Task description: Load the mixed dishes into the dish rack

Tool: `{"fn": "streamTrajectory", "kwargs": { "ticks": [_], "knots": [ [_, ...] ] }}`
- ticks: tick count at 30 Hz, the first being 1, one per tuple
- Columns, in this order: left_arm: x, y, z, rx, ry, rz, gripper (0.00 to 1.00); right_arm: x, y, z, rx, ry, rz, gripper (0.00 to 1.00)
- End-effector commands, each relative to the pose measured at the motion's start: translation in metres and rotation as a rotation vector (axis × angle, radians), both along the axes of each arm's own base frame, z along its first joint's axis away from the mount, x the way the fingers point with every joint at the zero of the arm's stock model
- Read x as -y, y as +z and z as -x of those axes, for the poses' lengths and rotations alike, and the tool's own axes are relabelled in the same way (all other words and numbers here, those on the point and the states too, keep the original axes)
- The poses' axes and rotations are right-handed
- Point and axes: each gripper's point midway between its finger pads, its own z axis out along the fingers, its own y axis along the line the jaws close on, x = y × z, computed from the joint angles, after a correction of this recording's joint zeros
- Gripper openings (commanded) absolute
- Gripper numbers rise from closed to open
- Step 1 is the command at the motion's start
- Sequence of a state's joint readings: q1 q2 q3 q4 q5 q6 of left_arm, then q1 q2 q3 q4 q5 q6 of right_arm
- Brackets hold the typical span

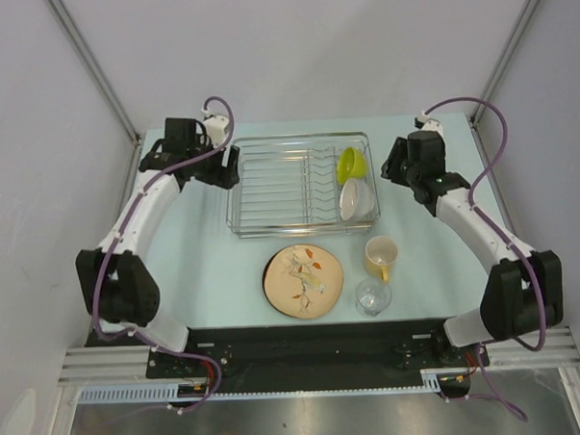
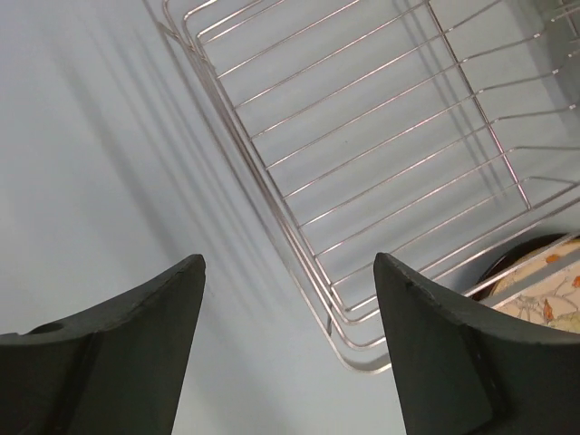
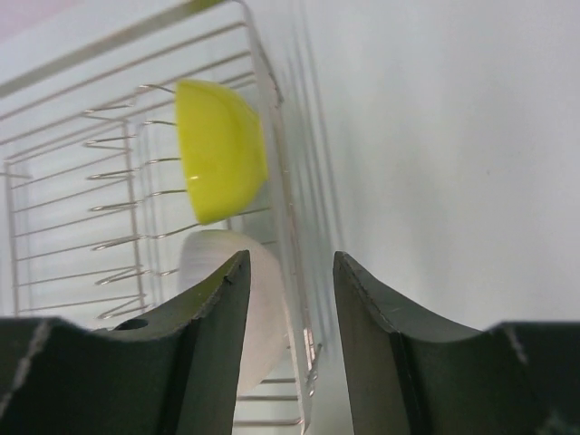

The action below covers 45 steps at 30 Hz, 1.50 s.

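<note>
Silver rack: left half bare; left gripper, right gripper flanking, parted, unladen.

The top camera sits high above and behind the arm bases. It looks steeply down on the whole table, with the dish rack at the far middle.

The left wrist camera is close above the rack's left end. It looks down past the left gripper at the left near corner, and the plate shows through the wires.

The right wrist camera is close beside the rack's right end. It looks along that wall past the right gripper at the yellow bowl and white bowl.

Each wrist view shares its end of the rack with the top view.
</note>
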<state>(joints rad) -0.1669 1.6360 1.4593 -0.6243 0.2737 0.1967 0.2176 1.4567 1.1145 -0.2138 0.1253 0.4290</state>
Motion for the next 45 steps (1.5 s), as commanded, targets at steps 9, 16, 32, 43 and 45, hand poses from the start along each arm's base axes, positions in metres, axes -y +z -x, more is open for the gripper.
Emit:
{"fn": "streamTrajectory", "kwargs": {
  "ticks": [9, 16, 32, 43, 45],
  "knots": [
    [0.018, -0.026, 0.150, -0.054, -0.415, -0.202, 0.78, -0.161, 0.007, 0.112, -0.080, 0.529, -0.017, 0.47],
    [0.045, -0.036, 0.181, -0.043, -0.546, -0.201, 0.76, -0.184, -0.029, 0.139, -0.109, 0.584, 0.039, 0.50],
    [0.083, -0.077, 0.192, -0.104, -0.631, -0.208, 0.74, -0.164, -0.095, 0.177, -0.228, 0.601, 0.188, 0.57],
    [0.081, -0.092, 0.191, -0.126, -0.624, -0.230, 0.74, -0.159, -0.109, 0.193, -0.294, 0.641, 0.181, 0.57],
    [0.081, -0.093, 0.191, -0.126, -0.622, -0.231, 0.74, -0.162, -0.111, 0.197, -0.312, 0.658, 0.171, 0.57]
  ]
}}
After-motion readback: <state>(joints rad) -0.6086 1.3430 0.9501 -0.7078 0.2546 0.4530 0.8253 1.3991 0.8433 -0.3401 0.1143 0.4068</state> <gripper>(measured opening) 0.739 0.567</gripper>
